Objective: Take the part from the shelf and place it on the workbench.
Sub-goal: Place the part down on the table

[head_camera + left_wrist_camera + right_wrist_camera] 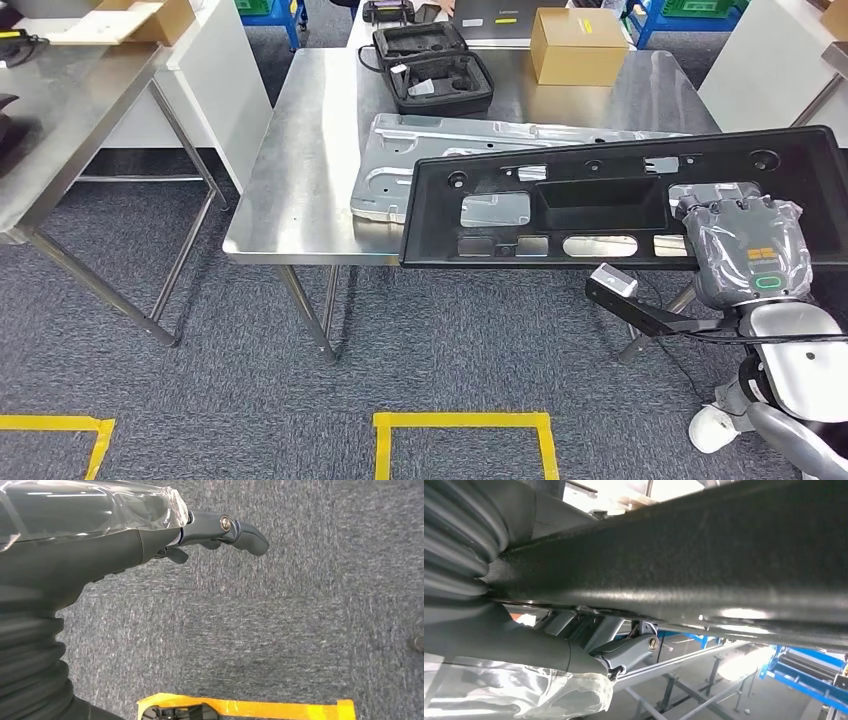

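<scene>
Black plastic panel (pixel 620 205) gripped by right hand (pixel 745 250), fingers clamped on its edge, carried w/ far end over steel workbench (pixel 300 150), not yet set down; left hand (pixel 150 535) empty, fingers extended.

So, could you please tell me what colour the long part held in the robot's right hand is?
Black, with a matte finish; the part shows best in the head view.
</scene>
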